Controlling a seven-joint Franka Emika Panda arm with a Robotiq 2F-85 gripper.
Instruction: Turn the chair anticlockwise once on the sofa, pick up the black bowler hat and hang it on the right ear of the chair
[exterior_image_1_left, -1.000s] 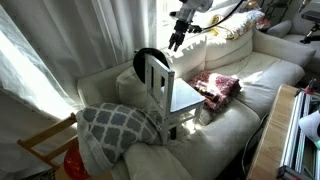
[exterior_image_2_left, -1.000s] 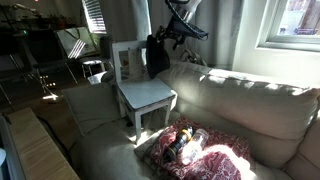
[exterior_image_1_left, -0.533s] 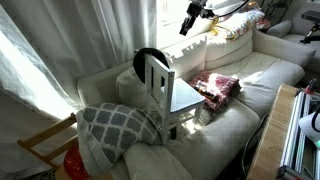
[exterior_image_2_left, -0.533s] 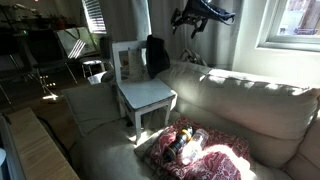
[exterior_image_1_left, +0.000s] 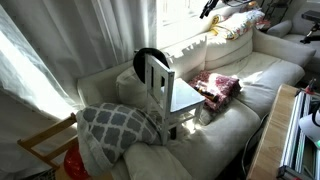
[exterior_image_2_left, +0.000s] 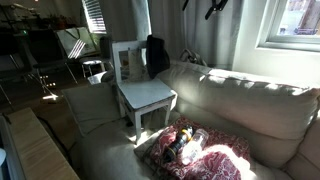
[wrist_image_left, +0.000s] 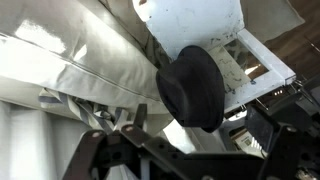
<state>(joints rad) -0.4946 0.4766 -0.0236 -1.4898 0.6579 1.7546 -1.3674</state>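
Sofa: the sofa (exterior_image_1_left: 250, 68) is carrying the chair, a grey-and-white patterned cushion (exterior_image_1_left: 118, 125) at its near left end, and a crumpled red floral blanket (exterior_image_1_left: 216, 86) lying on the seat just right of the chair
Chair: the chair (exterior_image_2_left: 140, 88) is standing upright on the sofa seat close to the sofa's arm, with its slatted backrest rising behind the flat white seat
Hat: the black bowler hat (exterior_image_2_left: 157, 55) is hanging on one top corner of the chair's backrest, the corner on the side of the sofa's back cushions; in the wrist view it is showing as a dark dome against the white chair, seen from above
Claw: the gripper (wrist_image_left: 190, 150) is standing with its jaws spread wide and nothing between them; in both exterior views only its lower part is showing at the very top edge, well apart from the hat and the chair
Surroundings: a bare light-wood chair frame (exterior_image_1_left: 45, 140) is standing at the near left beside the sofa, and a pale curtain (exterior_image_1_left: 40, 50) is hanging at the far left
Change: a second ago the gripper was hanging lower, near the hat and up to its right; since then it has been lifting away and is now almost leaving both exterior views, while the hat, chair, cushion and blanket are lying just as they did
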